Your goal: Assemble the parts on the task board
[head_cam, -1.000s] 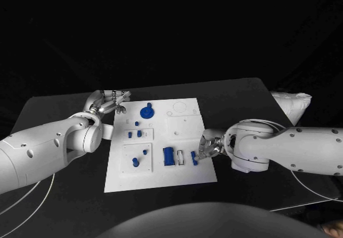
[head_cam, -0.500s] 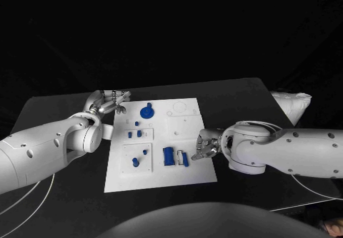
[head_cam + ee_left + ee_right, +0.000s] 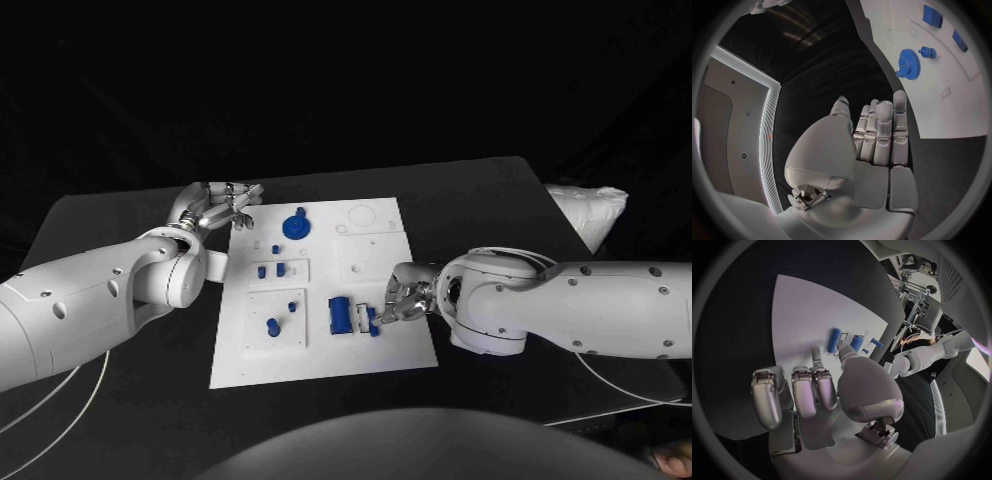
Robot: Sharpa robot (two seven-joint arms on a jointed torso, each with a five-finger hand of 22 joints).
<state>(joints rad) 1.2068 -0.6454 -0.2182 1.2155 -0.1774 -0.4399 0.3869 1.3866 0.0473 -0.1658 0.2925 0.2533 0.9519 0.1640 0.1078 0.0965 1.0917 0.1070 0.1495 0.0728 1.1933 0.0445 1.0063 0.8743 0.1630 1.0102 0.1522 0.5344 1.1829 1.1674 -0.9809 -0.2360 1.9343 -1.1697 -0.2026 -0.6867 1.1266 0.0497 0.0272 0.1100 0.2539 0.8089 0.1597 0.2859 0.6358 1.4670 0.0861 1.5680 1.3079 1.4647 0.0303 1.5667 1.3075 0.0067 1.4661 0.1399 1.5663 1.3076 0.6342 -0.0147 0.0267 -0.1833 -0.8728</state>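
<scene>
The white task board (image 3: pixel 325 355) lies mid-table. On it are a blue gear (image 3: pixel 296 224), a blue block (image 3: pixel 340 313), a slim blue part (image 3: pixel 372 320) just right of the block, and several small blue pieces (image 3: pixel 270 270) in the left-hand recesses. My right hand (image 3: pixel 398 300) hovers over the board's right edge, fingertips at the slim part, holding nothing. In the right wrist view the slim part (image 3: pixel 834 335) lies just beyond the spread fingers (image 3: pixel 816 354) of that hand (image 3: pixel 829 390). My left hand (image 3: pixel 216 207) stays off the board's far left corner, its fingers (image 3: pixel 879 130) straight and empty, near the gear (image 3: pixel 907 62).
A white padded object (image 3: pixel 591 212) lies at the table's right edge. Thin cables (image 3: pixel 58 390) trail over the table at the near left. Bare black table surrounds the board (image 3: pixel 942 100) on all sides.
My right hand has moved left over the board's edge, and the slim blue part has slid left with it, now close beside the blue block. The left hand has not moved.
</scene>
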